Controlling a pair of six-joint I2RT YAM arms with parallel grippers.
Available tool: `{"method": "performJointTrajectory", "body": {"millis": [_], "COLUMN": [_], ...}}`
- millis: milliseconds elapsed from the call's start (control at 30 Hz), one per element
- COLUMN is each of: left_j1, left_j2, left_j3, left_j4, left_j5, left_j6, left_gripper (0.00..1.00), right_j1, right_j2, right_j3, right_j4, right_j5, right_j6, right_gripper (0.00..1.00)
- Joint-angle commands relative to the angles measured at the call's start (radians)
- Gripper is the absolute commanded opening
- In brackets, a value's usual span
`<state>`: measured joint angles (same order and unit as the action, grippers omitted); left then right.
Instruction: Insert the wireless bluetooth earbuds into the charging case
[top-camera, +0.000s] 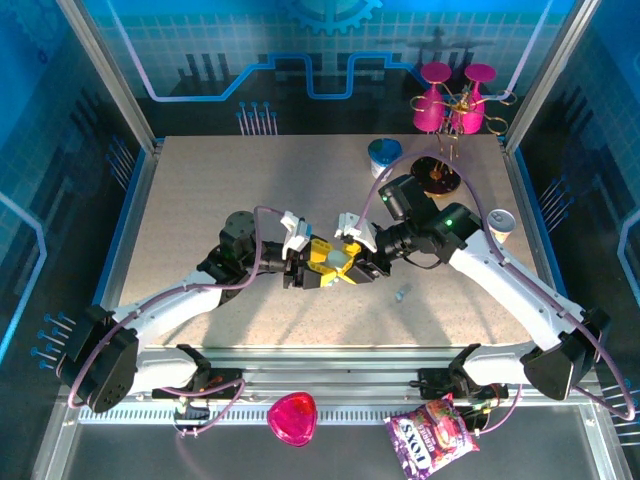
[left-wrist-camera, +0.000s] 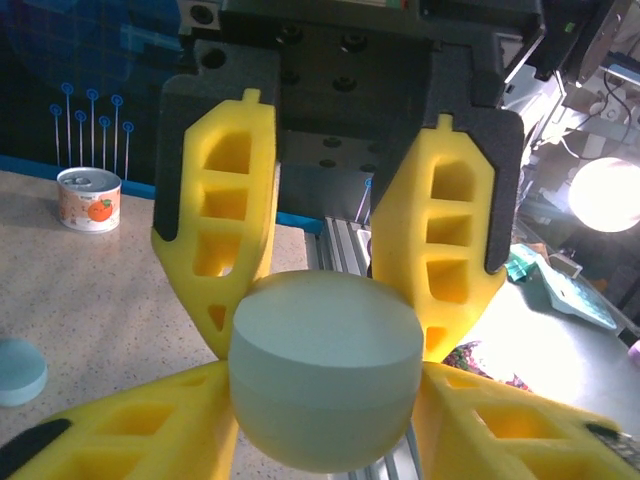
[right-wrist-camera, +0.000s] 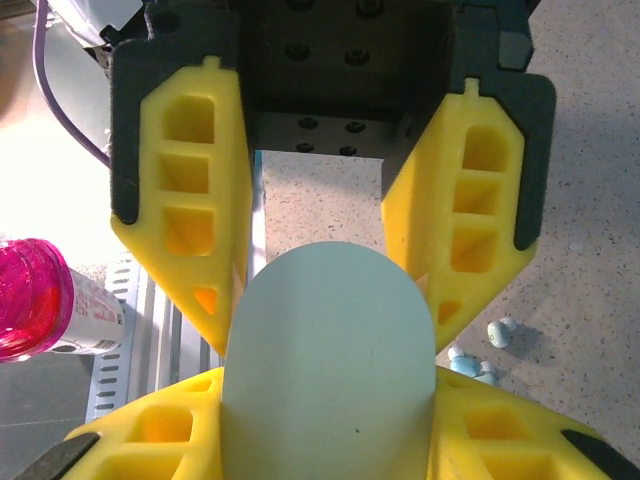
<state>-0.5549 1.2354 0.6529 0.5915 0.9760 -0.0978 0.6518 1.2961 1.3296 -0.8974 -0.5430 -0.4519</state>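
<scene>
Pale, smooth charging case (right-wrist-camera: 330, 340) is clamped by right fingers (right-wrist-camera: 160, 430). Left fingers (left-wrist-camera: 130, 420) are pressed on its other sides. Earbuds (right-wrist-camera: 497, 332) are seen on counter (top-camera: 200, 200), near case, right-arm side. Judged tiny, light, slippery; best pinched across body.

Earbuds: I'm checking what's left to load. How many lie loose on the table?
2 visible, both on the table right of the held charging case: first earbud farther out, second earbud nearer the case. Others may be hidden.
</scene>
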Motion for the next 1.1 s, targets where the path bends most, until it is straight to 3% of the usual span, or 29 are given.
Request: {"method": "performJointTrajectory", "body": {"millis": [0,167,400,467,533,1067], "left_j1": [-0.024,-0.027,-0.024,-0.024,-0.024,-0.023], "left_j2": [0.004,-0.002,-0.016,-0.024,-0.031,-0.037], "left_j3": [0.024,0.016,0.001,0.001,-0.002,-0.011], "left_j4": [0.047,0.041,0.036,0.021,0.013,0.024], "left_j5": [0.039,0.041,0.025,0.013,0.002,0.006], "left_j6": [-0.005,0.026,0.054,0.072,0.084,0.101], "left_gripper": [0.42,0.29,0.29,0.29,0.29,0.28], "right_j1": [0.001,0.001,-0.003,-0.011,-0.020,-0.085], "right_j2": [-0.002,-0.007,-0.043,-0.055,-0.067,-0.142], "right_j3": [0.001,-0.003,-0.031,-0.041,-0.049,-0.119], "right_j4": [0.071,0.078,0.113,0.120,0.124,0.231], "right_j5": [-0.014,-0.008,0.020,0.023,0.023,0.018], "right_j6": [0.011,0.014,0.031,0.036,0.039,0.110], "right_gripper": [0.23,0.28,0.41,0.52,0.58,0.60]}}
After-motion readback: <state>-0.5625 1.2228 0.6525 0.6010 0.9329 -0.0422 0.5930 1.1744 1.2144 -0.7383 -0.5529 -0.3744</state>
